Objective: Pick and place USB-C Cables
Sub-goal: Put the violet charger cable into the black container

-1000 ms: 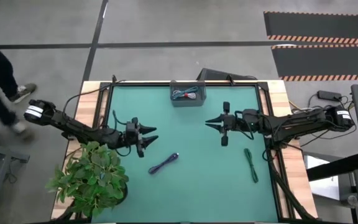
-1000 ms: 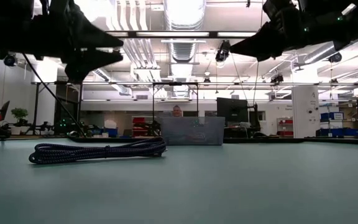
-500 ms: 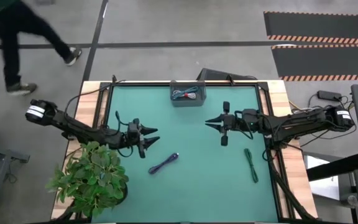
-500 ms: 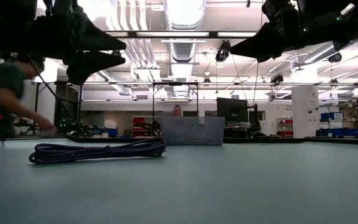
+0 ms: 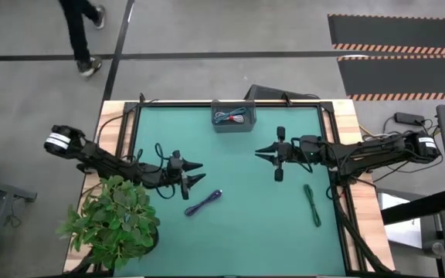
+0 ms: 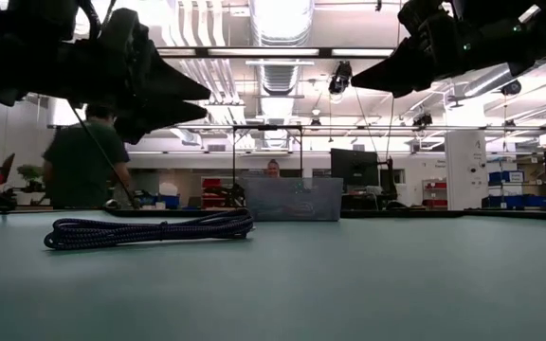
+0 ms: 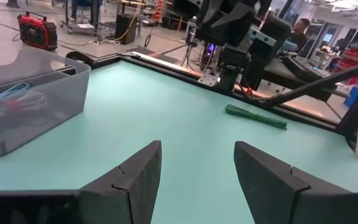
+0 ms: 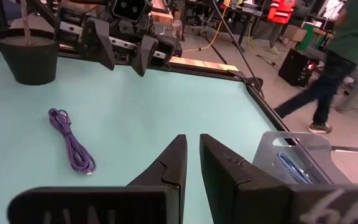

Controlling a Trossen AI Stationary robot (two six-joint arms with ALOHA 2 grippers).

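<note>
The left gripper (image 5: 195, 171) sits left of the middle in the high view, just above the green mat (image 5: 246, 224). Its two fingers are spread apart and hold nothing. The purple cable (image 5: 203, 202) lies on the mat a little below and to the right of it, not touching it. In the low view this same cable (image 6: 150, 228) lies as a long flat bundle at the left.

The right gripper (image 5: 266, 154) is near the middle of the high view, to the right of the left one. Its fingers are close together with only a thin gap, and nothing is between them.

The dark green cable (image 5: 312, 205) lies on the mat at the lower right, below the right arm. It lies alone.

The grey tray (image 5: 233, 125) stands at the top middle of the mat. Two cables lie inside it, the blue cable (image 5: 224, 117) and the white and red cable (image 5: 239, 119).

A plant (image 5: 118, 220) stands at the lower left corner of the table. A person (image 5: 79, 31) walks on the floor at the upper left, away from the table.
</note>
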